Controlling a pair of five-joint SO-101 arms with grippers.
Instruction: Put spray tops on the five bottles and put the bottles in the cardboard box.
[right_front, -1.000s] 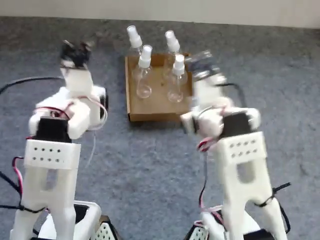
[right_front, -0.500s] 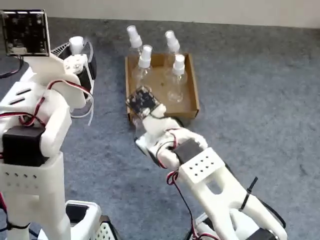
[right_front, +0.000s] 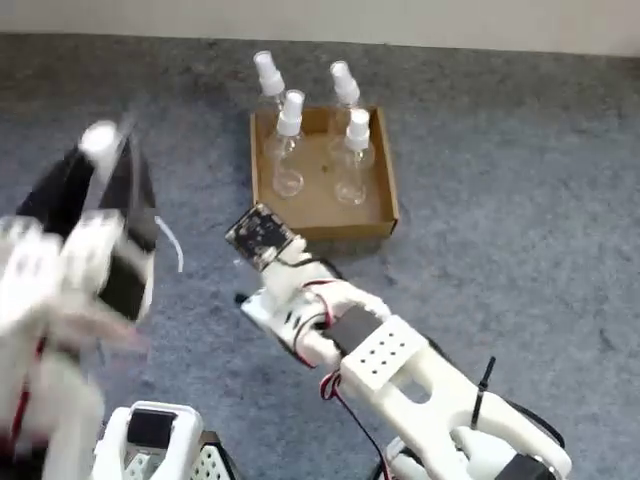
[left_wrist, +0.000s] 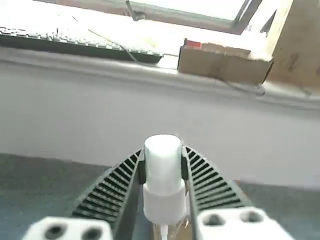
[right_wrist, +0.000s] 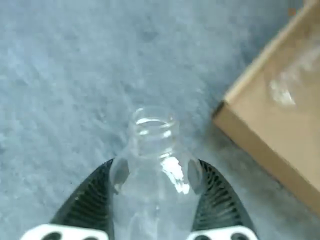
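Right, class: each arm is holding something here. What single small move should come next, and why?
Probably bring the left gripper across so its spray top sits above the open neck of the bottle held by the right gripper. That bottle is uncapped and stands outside the cardboard box, where the four other bottles already carry tops.

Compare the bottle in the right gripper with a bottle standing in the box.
The held bottle has a bare open neck; the boxed bottle wears a white spray top. The held one sits in the right gripper outside the cardboard box; the other stands inside. Both are clear.
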